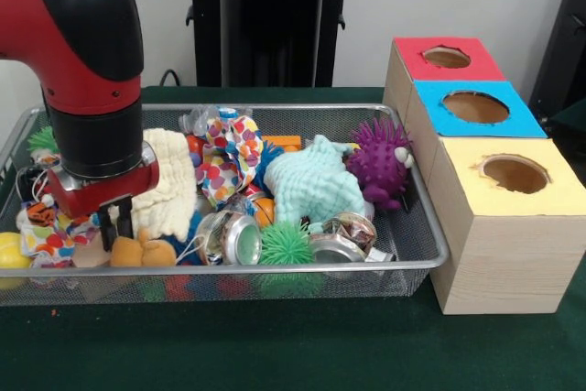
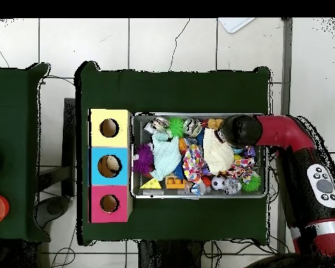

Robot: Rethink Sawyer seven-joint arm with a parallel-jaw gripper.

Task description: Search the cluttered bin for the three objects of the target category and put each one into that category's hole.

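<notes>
The wire mesh bin (image 1: 275,269) is packed with toys. My gripper (image 1: 116,237) hangs over its front left part, fingers slightly apart and empty, tips just above the left side of the orange-brown bear (image 1: 144,253). The striped tiger (image 1: 38,214) lies left of the gripper, partly under a dotted cloth. The yellow ball (image 1: 9,251) shows at the bin's far left edge. The red-surround hole (image 1: 447,57) tops the farthest box on the right. In the overhead view the arm's wrist (image 2: 239,130) covers the gripper over the bin (image 2: 198,196); the red hole (image 2: 109,203) shows there too.
A cream cloth (image 1: 172,180), a dotted cloth (image 1: 229,157), a mint plush (image 1: 311,185), the purple hedgehog (image 1: 380,162), a green spiky ball (image 1: 286,244) and metal tins (image 1: 229,235) crowd the bin. The blue hole (image 1: 475,107) and yellow hole (image 1: 515,173) sit nearer than the red.
</notes>
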